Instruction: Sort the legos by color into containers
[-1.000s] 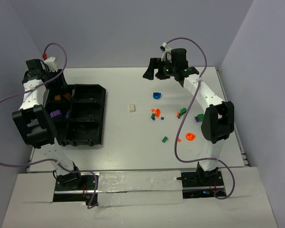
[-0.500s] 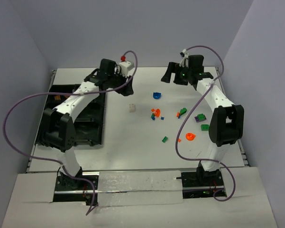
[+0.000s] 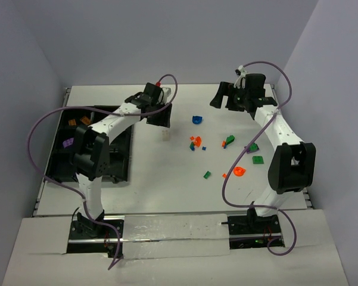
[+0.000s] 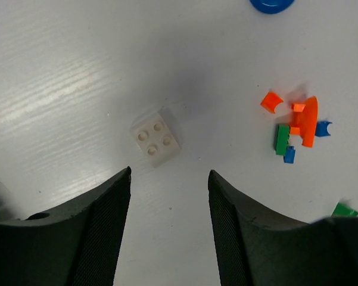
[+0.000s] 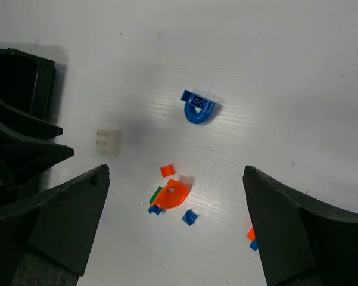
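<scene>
Left gripper (image 4: 168, 173) hangs low over the table (image 3: 167, 190), just right of the tray (image 3: 124, 161). Its jaws are spread and nothing sits between them. A white brick (image 4: 155, 140) lies flat, studs up, just ahead of the gap between the fingers and touches neither.

Right gripper (image 5: 174, 171) is up at the far right of the table, jaws at full spread, empty, and well above the surface.

Loose legos on the table, all right of the white brick:
- The blue arch piece (image 5: 198, 108) sits alone at the far side.
- Nearer is an orange rounded piece (image 5: 171, 195) with small orange, green and blue bits touching or just beside it.
- Further right is a green brick (image 3: 229, 141) with more green bits near it.
- A second orange round piece (image 3: 239, 171) and a lone green bit (image 3: 207, 174) lie toward the near edge.

The black tray sits at the left side of the table. Orange pieces (image 3: 83, 121) are in a far-left compartment and a purple piece (image 3: 67, 143) is in the one nearer. The left arm covers the tray's middle, so what is in the other compartments probably can't be read from here.
</scene>
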Tool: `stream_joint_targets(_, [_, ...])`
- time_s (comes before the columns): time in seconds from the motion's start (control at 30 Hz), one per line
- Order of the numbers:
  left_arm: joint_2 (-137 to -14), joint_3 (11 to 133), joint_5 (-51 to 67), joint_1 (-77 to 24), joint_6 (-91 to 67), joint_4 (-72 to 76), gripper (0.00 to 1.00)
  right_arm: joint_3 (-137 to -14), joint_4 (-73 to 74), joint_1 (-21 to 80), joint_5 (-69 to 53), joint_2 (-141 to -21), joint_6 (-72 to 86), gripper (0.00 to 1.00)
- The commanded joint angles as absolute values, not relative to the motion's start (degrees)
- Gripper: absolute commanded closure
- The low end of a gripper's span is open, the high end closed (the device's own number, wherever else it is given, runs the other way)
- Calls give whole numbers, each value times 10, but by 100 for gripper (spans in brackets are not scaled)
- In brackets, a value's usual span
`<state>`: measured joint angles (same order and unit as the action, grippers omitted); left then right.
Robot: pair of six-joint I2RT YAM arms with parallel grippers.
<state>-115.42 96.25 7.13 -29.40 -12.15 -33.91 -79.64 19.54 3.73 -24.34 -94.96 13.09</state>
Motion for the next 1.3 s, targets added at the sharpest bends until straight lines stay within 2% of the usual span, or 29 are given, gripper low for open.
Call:
stream_joint_targets(0.0, [-1155,955,3,-310,-221,-344,38,-787,181,38,-229,-914,117,0])
stream_joint_targets(0.23, [-1200,987,-24,-322,-252,-354,34,-782,193,37,-217,-898,103,0])
stream_joint_targets(0.3, [-1213,1002,-30,-324,-258,-358,24,-780,199,35,-212,-891,99,0])
stream_joint_targets(0.33, [-1220,1007,-32,-325,-260,-360,23,-777,201,31,-212,-890,98,0])
stream_joint_targets(0.57, [-1245,1017,-47,-330,-276,-364,22,-758,203,23,-209,-870,94,0])
stream_joint_targets(1.1, [-1275,1018,-96,-330,-267,-355,42,-749,199,21,-208,-866,91,0])
stream_joint_targets(1.2, [-1280,1020,-110,-330,-259,-355,50,-750,197,22,-211,-869,91,0])
stream_joint_targets(1.27, [-1274,1019,-109,-330,-246,-354,64,-752,195,21,-214,-873,91,0])
